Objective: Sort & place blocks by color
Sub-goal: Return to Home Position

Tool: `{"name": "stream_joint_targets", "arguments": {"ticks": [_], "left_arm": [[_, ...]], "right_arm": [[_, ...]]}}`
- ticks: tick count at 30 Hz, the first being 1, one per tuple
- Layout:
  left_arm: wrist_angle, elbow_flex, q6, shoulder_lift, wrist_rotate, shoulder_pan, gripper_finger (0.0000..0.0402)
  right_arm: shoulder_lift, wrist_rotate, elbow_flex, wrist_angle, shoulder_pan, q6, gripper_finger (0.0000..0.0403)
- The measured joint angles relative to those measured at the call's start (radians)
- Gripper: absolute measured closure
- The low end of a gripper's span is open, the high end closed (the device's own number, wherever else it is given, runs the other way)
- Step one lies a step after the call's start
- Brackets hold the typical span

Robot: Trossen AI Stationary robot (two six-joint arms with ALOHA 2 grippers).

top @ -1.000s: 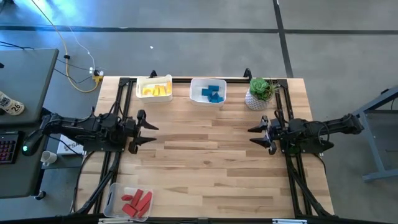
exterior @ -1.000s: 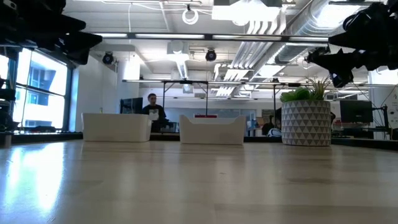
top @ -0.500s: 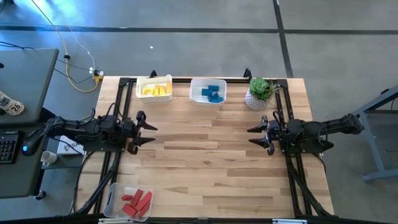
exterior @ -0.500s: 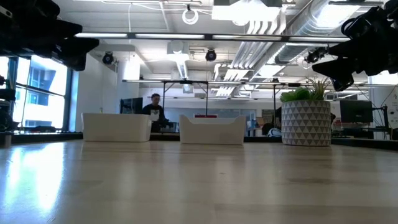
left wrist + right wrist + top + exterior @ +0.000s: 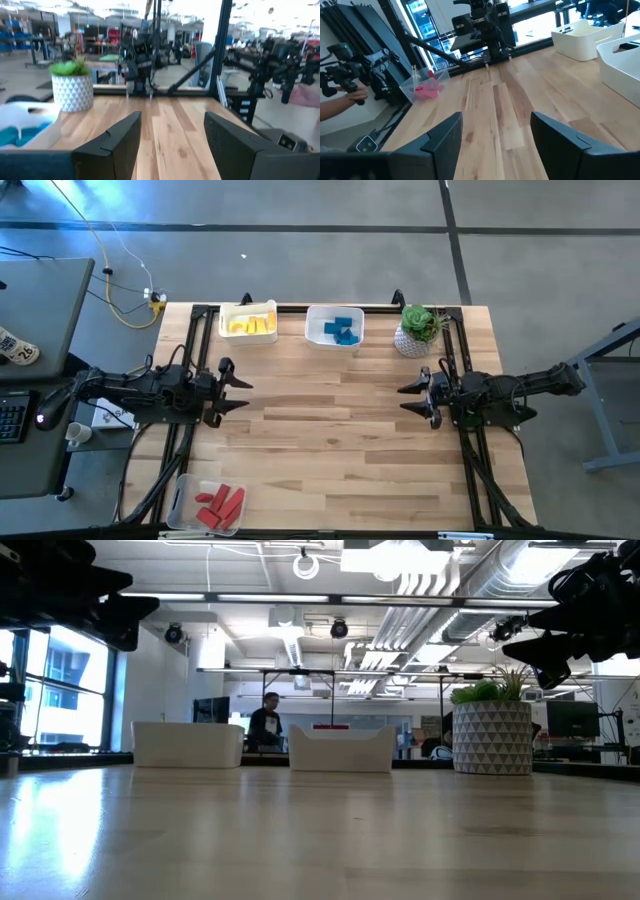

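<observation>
Wooden table [image 5: 340,430], 3 sorted bins.
Yellow blocks [image 5: 249,326], blue blocks [image 5: 343,330] in 2 white rectangular bins [image 5: 312,320]; red blocks [image 5: 219,507] in 1 clear bin [image 5: 180,498]; left gripper [image 5: 248,395], right gripper [image 5: 402,398] both splayed.

Yellow blocks [image 5: 248,326] are piled in the left white bin [image 5: 248,306] at the far edge of the table [image 5: 340,440]. Blue blocks [image 5: 343,330] are clustered in the right white bin [image 5: 312,330] just beside it. Red blocks [image 5: 219,506], mostly flat bars at slight angles, lie in the clear bin [image 5: 182,492] at the near-left corner.
</observation>
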Motion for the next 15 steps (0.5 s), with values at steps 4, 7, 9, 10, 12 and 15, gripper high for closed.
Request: {"name": "stream_joint_targets", "arguments": {"ticks": [4, 7, 9, 10, 12, 15], "left_arm": [[-0.028, 0.0, -0.009, 0.0, 0.0, -0.002, 0.0195], [-0.024, 0.0, -0.003, 0.0, 0.0, -0.003, 0.0195], [-0.017, 0.0, -0.001, 0.0, 0.0, -0.003, 0.0195], [-0.019, 0.0, 0.0, 0.0, 0.0, -0.003, 0.0195], [-0.023, 0.0, -0.001, 0.0, 0.0, -0.003, 0.0195], [-0.019, 0.0, -0.001, 0.0, -0.01, -0.003, 0.0195]], "right_arm": [[0.0, 0.0, 0.0, 0.0, 0.0, -0.009, 0.0181], [0.0, 0.0, 0.0, 0.0, 0.0, -0.003, 0.0181], [0.0, 0.0, 0.0, 0.0, 0.0, -0.005, 0.0181], [0.0, 0.0, 0.0, 0.0, 0.0, -0.004, 0.0181], [0.0, 0.0, 0.0, 0.0, 0.0, -0.004, 0.0181], [0.0, 0.0, 0.0, -0.001, 0.0, -0.004, 0.0181]]}}
